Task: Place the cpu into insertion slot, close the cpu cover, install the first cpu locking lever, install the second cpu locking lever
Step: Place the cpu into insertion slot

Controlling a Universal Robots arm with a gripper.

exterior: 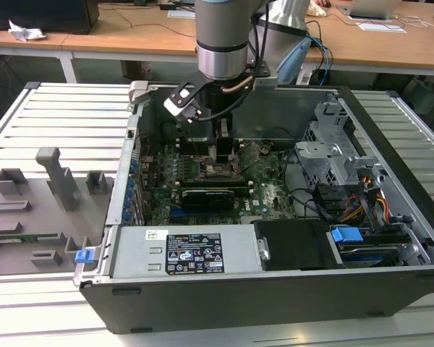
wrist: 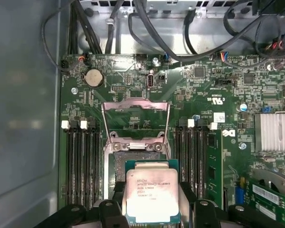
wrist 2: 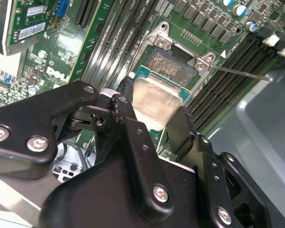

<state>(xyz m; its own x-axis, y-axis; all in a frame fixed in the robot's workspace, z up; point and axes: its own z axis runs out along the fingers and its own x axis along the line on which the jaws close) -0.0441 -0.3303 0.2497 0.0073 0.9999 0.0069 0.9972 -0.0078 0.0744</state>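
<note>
In the exterior view, the robot arm is reaching down into an open computer case (exterior: 390, 155) that is lying on a slatted table. The gripper (exterior: 224, 160) is sitting low over the green board (exterior: 271, 191) inside. From here I cannot tell what it is holding. A grey tray (exterior: 29, 217) with little blocks is lying beside the case, toward the exterior view's left.

In the second wrist view, two black fingers (wrist 2: 180, 126) are squeezing the cpu (wrist 2: 154, 102) from two sides, so the gripper is clamping it tight. The shiny chip is hanging over the near part of the insertion slot (wrist 2: 173, 64). I cannot tell if it is touching the slot. A thin metal rod (wrist 2: 242, 73) is sticking out sideways next to the slot.

In the first wrist view, the cpu is covering part of the slot, and some of the dark square is showing past it. The cpu cover (wrist: 133, 101) is standing open at the far side of the slot. Long black memory slots (wrist: 80, 161) are running along both sides.
</note>
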